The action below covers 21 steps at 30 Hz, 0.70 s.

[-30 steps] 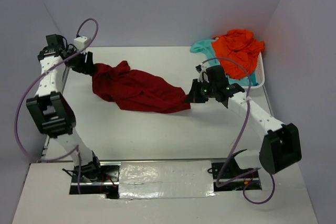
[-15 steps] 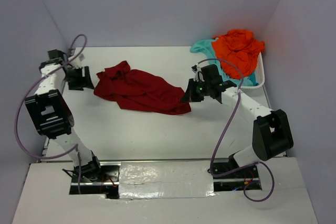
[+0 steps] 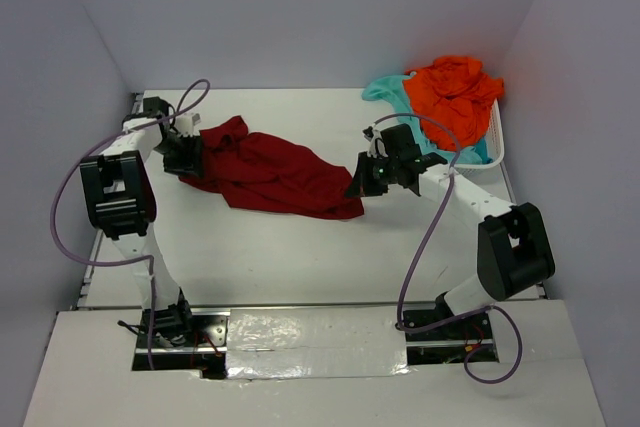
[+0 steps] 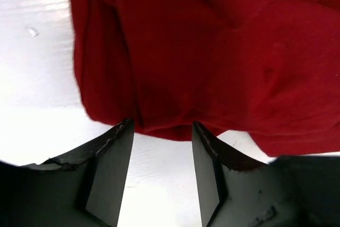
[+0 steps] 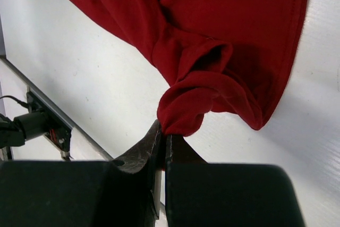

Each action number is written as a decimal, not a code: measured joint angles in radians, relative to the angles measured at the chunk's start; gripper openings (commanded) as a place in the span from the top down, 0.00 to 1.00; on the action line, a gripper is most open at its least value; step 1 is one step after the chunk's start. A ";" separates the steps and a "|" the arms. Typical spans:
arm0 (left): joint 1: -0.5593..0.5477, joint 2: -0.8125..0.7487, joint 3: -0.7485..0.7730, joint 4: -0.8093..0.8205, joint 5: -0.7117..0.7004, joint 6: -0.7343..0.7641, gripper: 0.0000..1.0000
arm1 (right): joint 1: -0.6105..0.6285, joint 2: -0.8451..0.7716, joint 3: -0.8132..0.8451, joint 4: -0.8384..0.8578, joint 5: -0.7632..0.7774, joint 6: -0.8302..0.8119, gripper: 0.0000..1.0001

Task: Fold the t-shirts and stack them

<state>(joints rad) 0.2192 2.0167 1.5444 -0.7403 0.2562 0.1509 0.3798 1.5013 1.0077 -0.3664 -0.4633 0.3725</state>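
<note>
Here, the right gripper (image 5: 162, 131) clamps a fold of the crumpled dark red cloth t-shirt (image 3: 265, 172) at table centre. The left wrist view shows the left gripper (image 4: 161, 127) with jaws apart at the shirt's nine-o'clock edge. A bright orange cloth t-shirt (image 3: 455, 87) lies heaped at two o'clock.

Robotics lab test cell: a white table (image 3: 300, 257) sits boxed in by bare lavender-grey walls (image 3: 320, 17) that rise behind it and at both its sides. The left arm (image 3: 118, 192) and right arm (image 3: 512, 252), white-and-black machines, are bolted at the table's near edge, where silver tape (image 3: 310, 332) patches the mounting board (purple cables (image 3: 62, 217) loop loose above the table).
</note>
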 measured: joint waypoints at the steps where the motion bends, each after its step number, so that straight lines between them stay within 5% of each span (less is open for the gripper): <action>1: -0.008 0.000 -0.001 0.000 -0.013 0.000 0.40 | 0.000 0.000 0.000 0.001 0.000 0.000 1.00; 9: -0.026 0.005 -0.021 0.032 -0.039 -0.006 0.63 | 0.000 0.000 -0.001 0.004 0.011 -0.003 1.00; 10: -0.027 0.010 -0.019 0.031 -0.040 -0.009 0.78 | 0.000 0.000 -0.001 0.003 0.016 -0.005 1.00; 13: -0.027 0.028 -0.014 0.018 -0.041 -0.028 1.00 | 0.000 -0.004 -0.001 0.002 0.027 -0.005 1.00; 21: -0.027 0.051 0.134 -0.046 -0.026 -0.024 1.00 | -0.026 0.049 0.123 -0.041 0.033 -0.008 1.00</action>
<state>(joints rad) 0.1925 2.0674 1.6787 -0.7864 0.2302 0.1272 0.3542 1.5501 1.1305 -0.4076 -0.4301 0.3641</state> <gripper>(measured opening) 0.023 0.027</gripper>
